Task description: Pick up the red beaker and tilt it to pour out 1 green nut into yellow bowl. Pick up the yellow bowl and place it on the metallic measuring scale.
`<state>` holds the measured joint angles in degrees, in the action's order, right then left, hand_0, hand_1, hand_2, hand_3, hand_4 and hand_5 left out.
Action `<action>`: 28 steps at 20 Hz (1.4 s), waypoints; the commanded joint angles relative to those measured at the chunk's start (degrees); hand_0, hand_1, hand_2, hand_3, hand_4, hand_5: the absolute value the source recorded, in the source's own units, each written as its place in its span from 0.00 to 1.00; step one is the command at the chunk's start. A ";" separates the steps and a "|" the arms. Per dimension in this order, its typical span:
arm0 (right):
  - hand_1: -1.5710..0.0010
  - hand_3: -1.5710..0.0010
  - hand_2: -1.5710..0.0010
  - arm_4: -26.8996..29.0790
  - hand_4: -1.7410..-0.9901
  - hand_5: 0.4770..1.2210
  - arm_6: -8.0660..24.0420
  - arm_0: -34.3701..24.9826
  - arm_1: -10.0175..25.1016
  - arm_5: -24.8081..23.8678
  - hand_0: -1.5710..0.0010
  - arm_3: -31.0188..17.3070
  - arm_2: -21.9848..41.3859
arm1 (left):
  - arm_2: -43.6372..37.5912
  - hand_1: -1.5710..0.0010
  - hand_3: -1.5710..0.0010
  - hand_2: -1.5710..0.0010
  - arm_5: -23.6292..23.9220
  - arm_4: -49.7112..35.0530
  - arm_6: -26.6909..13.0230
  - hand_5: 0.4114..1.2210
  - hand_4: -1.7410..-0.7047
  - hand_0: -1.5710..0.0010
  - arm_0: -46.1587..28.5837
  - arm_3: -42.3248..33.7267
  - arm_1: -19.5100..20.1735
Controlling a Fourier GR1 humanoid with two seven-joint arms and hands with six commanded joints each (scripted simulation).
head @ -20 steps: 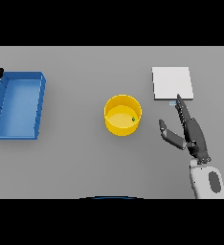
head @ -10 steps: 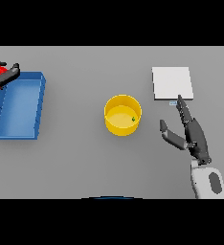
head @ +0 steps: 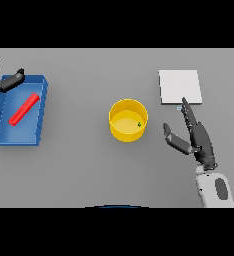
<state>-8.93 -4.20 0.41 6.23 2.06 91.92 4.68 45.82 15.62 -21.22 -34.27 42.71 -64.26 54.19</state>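
Evidently the pour is done: a green nut (head: 139,124) lies in the bowl (head: 128,120) at mid-table; the beaker (head: 24,109) lies on its side in the blue tray (head: 20,139) at far left; the left hand (head: 6,83) sits at the tray's far corner, fingers spread and empty. Remaining: lifting the bowl onto the scale (head: 179,86), far right. The right hand (head: 195,137), fingers straight and wide, holds nothing; the bowl stands just left of it, apart.

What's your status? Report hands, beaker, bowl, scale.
Both hands open: left hand over blue bin, right hand beside yellow bowl. Red beaker lying in bin. Green nut in bowl. Scale unobstructed.
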 commanded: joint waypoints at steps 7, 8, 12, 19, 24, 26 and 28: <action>1.00 1.00 1.00 -6.58 0.76 0.27 -0.10 -7.61 6.23 4.47 0.99 -0.94 4.36 | -1.34 0.99 1.00 0.99 3.06 -0.73 3.21 0.35 0.98 0.99 -0.68 -0.53 -0.92; 1.00 1.00 1.00 -7.09 0.72 0.28 -1.03 -8.66 7.25 6.22 0.99 -1.23 5.42 | -1.40 0.99 1.00 0.99 3.12 -0.75 2.86 0.36 0.98 0.99 -0.42 -0.19 -1.02; 1.00 1.00 1.00 -14.84 0.65 0.23 -0.61 -14.30 12.17 9.91 1.00 -3.04 10.80 | -1.72 1.00 1.00 1.00 3.19 -1.30 4.07 0.37 0.97 1.00 -1.22 -0.63 -0.73; 1.00 1.00 1.00 -25.95 0.67 0.19 -2.77 -25.18 17.11 16.32 1.00 -7.64 20.57 | -1.75 1.00 1.00 1.00 3.84 -1.91 4.69 0.37 0.95 1.00 -2.29 -2.15 -0.68; 1.00 1.00 1.00 -29.28 0.71 0.22 -4.20 -29.77 17.86 20.36 1.00 -10.15 25.10 | -2.81 1.00 1.00 1.00 3.73 -2.97 5.89 0.38 0.94 1.00 -3.08 -2.50 0.27; 1.00 1.00 1.00 -30.27 0.70 0.23 -4.55 -30.91 17.24 21.10 1.00 -12.20 26.69 | -3.18 1.00 1.00 1.00 3.84 -3.15 6.75 0.38 0.93 1.00 -2.64 -1.42 -0.54; 1.00 1.00 1.00 -31.28 0.69 0.23 -6.38 -31.99 17.53 21.11 1.00 -14.15 27.80 | -3.22 1.00 1.00 1.00 3.53 -3.41 7.18 0.39 0.92 1.00 -2.77 -1.31 -0.83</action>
<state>-40.24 -10.44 -31.56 23.76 23.19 77.76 32.49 42.60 19.15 -24.63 -27.11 39.94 -65.58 53.36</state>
